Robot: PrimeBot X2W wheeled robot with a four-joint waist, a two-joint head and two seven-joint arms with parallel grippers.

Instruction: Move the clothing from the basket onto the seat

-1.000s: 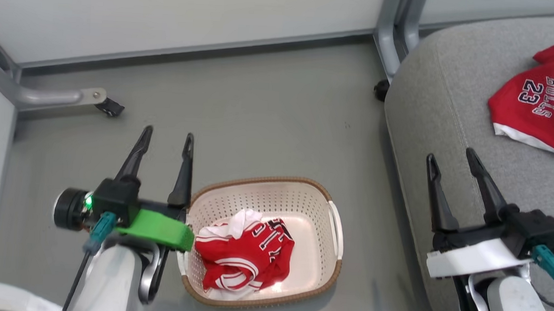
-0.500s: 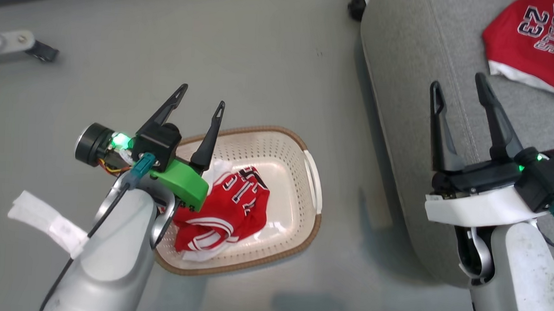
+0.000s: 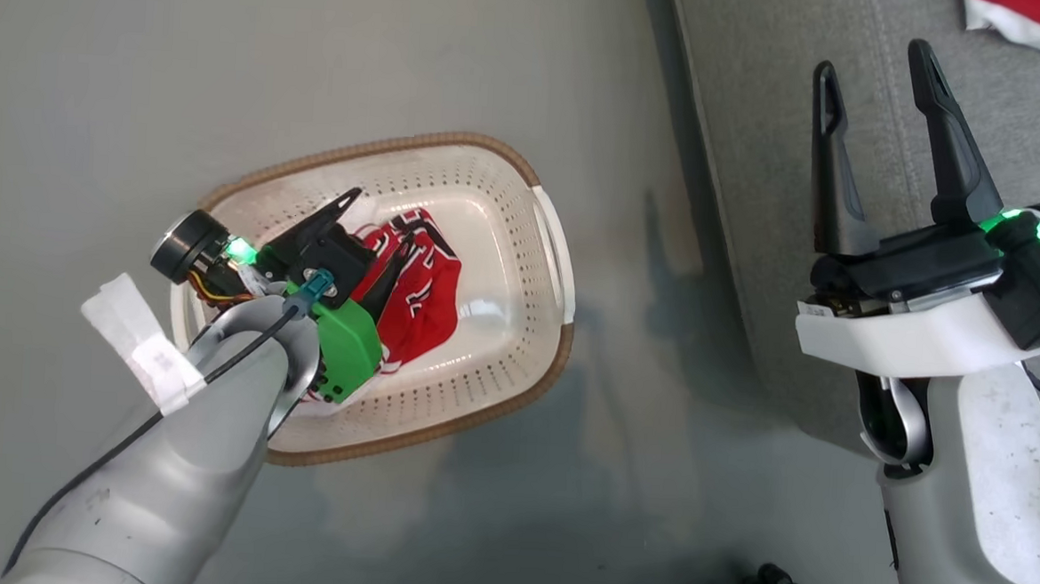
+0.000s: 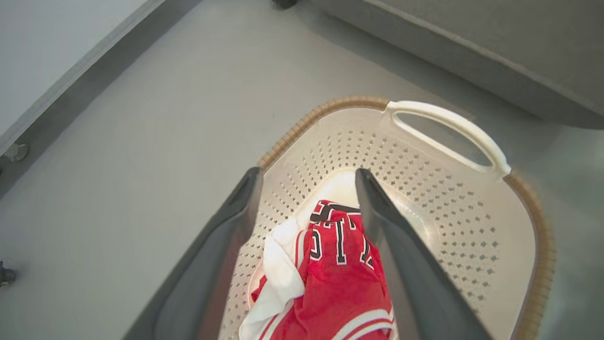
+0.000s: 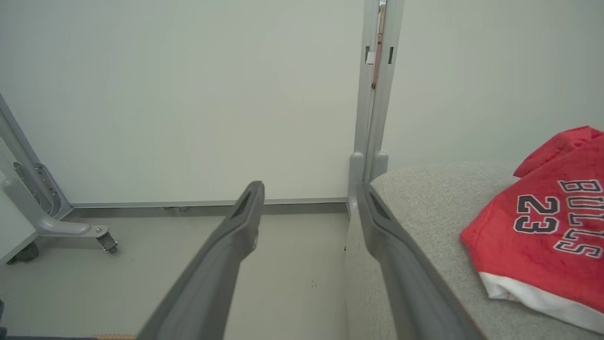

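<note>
Head view is showing a pale grey floor (image 3: 408,46) running under everything, smooth and faintly glossy. The grey woven seat (image 3: 760,118) is taking up the right side, its rounded edge standing beside the basket (image 3: 505,327) but apart from it. In the right wrist view a plain off-white wall (image 5: 188,94) is rising behind the seat (image 5: 424,198), with a grey metal post (image 5: 375,94) at the join and a castered leg (image 5: 71,229) off to the left.

The cream perforated basket (image 4: 453,203), brown-rimmed with white handles, is sitting on the floor. The red T-shirt (image 5: 542,236) is lying on the seat, showing "BULLS" and "23" in dark, white-edged print above a white hem. The red jersey (image 3: 421,305) is lying crumpled inside the basket; its black lettering (image 4: 339,245) is folded and not reading as a whole word.

The left jaws are coming down over the basket, spread wide, the dark fingers (image 4: 226,245) flanking the jersey (image 4: 339,293) without closing on it. The right jaws are hovering over the seat's edge, wide apart and carrying nothing.
</note>
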